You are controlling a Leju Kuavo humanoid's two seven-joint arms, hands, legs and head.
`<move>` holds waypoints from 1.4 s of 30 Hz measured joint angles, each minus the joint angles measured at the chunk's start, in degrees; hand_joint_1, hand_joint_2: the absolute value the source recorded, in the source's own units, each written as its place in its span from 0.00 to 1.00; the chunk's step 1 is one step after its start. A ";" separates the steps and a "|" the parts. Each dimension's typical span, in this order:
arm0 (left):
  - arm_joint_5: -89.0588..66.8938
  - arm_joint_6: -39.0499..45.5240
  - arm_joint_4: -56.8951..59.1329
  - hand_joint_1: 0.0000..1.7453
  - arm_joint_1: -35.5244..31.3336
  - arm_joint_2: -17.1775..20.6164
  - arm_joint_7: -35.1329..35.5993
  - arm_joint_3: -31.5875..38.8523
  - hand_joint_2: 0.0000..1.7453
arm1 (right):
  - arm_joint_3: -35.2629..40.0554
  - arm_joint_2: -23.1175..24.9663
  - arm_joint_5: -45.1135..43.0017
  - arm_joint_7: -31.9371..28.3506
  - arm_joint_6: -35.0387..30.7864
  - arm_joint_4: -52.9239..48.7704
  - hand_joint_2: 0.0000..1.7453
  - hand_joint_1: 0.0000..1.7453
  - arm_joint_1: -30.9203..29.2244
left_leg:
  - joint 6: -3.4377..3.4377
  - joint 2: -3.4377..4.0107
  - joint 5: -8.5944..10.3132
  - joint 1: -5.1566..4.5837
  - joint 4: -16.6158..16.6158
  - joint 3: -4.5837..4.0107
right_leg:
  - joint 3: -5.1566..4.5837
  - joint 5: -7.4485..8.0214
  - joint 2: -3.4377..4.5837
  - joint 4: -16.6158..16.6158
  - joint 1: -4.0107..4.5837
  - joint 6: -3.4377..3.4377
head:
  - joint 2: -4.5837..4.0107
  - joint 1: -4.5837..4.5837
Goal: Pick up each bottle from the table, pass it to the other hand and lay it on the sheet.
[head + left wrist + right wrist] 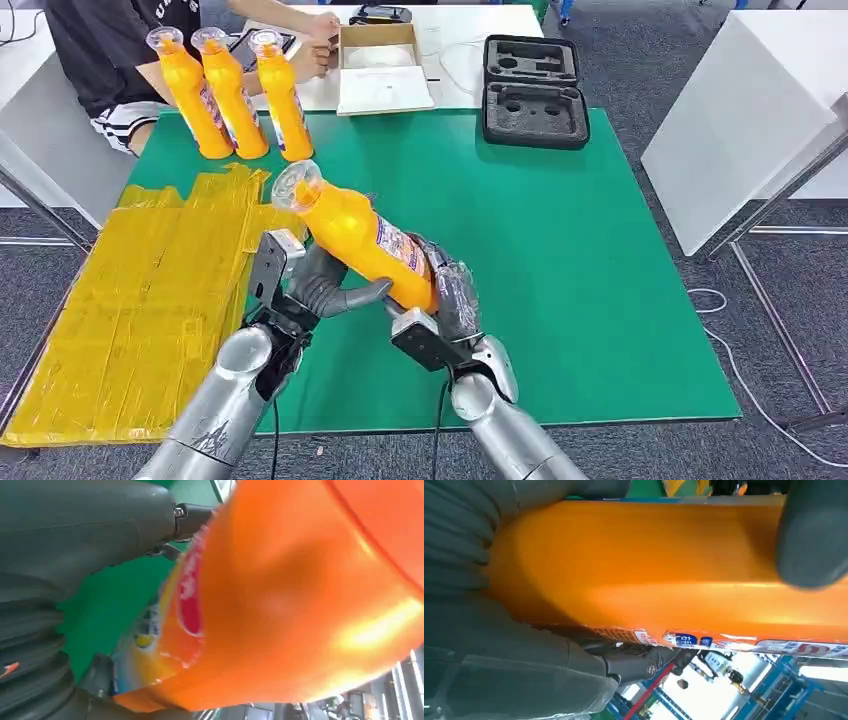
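Observation:
An orange bottle with a clear cap hangs tilted over the green mat, cap end up and toward the yellow sheet. My right hand grips its base end; the bottle lies between that hand's thumb and fingers. My left hand is open and props up its middle from below, thumb under the body, with the bottle against the palm. Three more orange bottles stand upright in a row at the mat's far left corner.
A person sits behind the far left corner, hands by a white open box. A black foam case lies open at the mat's far edge. A white table stands to the right.

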 measured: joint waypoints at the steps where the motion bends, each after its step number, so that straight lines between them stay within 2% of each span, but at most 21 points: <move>1: 0.20 0.09 0.13 0.00 -0.10 0.02 -0.04 -0.04 1.00 | 0.42 0.00 0.20 0.00 0.31 0.55 1.00 1.00 -0.30 | 0.00 0.00 0.00 0.00 0.00 0.00 | 0.00 0.00 0.00 0.00 0.00 0.00 | 0.00 0.02; 17: 2.89 1.25 0.20 0.00 1.76 1.57 -0.24 0.79 1.00 | 6.62 1.46 3.58 2.41 3.37 10.12 1.00 1.00 -4.47 | -0.01 0.02 0.01 0.01 0.00 -0.02 | -0.05 0.00 0.01 0.00 0.00 0.00 | 0.00 0.00; 18: 3.21 1.20 0.00 0.08 1.91 1.57 -0.26 1.05 1.00 | 6.82 1.48 3.56 2.53 3.63 10.25 1.00 1.00 -4.61 | -0.01 0.02 0.00 0.01 0.00 -0.01 | -0.05 0.00 0.01 0.00 0.00 0.00 | 0.00 0.00; 22: 4.46 1.18 -1.03 0.08 2.62 1.57 -0.72 1.53 1.00 | 7.52 1.51 3.56 2.80 3.82 10.47 1.00 1.00 -5.06 | 0.00 0.02 0.01 0.01 0.00 -0.01 | -0.05 0.00 0.01 0.00 -0.01 0.00 | 0.00 0.00; 23: 4.67 1.18 -1.29 0.78 2.78 1.57 -0.79 1.62 1.00 | 7.69 1.51 3.56 2.84 3.93 10.47 1.00 1.00 -5.17 | 0.00 0.02 0.01 0.01 0.00 -0.01 | -0.06 0.00 0.01 0.00 -0.01 0.00 | 0.00 0.00; 24: 4.92 1.18 -1.46 0.94 2.89 1.57 -0.85 1.70 1.00 | 7.76 1.51 3.56 2.84 4.02 10.49 1.00 1.00 -5.23 | 0.00 0.02 0.01 0.01 0.00 -0.01 | -0.05 0.00 0.01 0.00 -0.01 0.00 | 0.00 0.00; 25: 4.92 1.18 -1.62 1.00 2.99 1.57 -0.90 1.77 1.00 | 7.82 1.51 3.56 2.84 4.07 10.53 1.00 1.00 -5.27 | 0.00 0.02 0.01 0.01 0.00 -0.01 | -0.06 0.00 0.01 0.00 -0.01 0.00 | 0.00 0.00; 42: 6.03 0.37 -3.06 1.00 4.57 1.57 -2.49 2.91 1.00 | 8.30 1.53 3.61 2.56 4.52 10.51 1.00 1.00 -5.12 | -0.01 0.04 0.01 0.01 0.00 -0.01 | -0.09 0.00 0.02 0.00 0.00 -0.01 | 0.00 0.00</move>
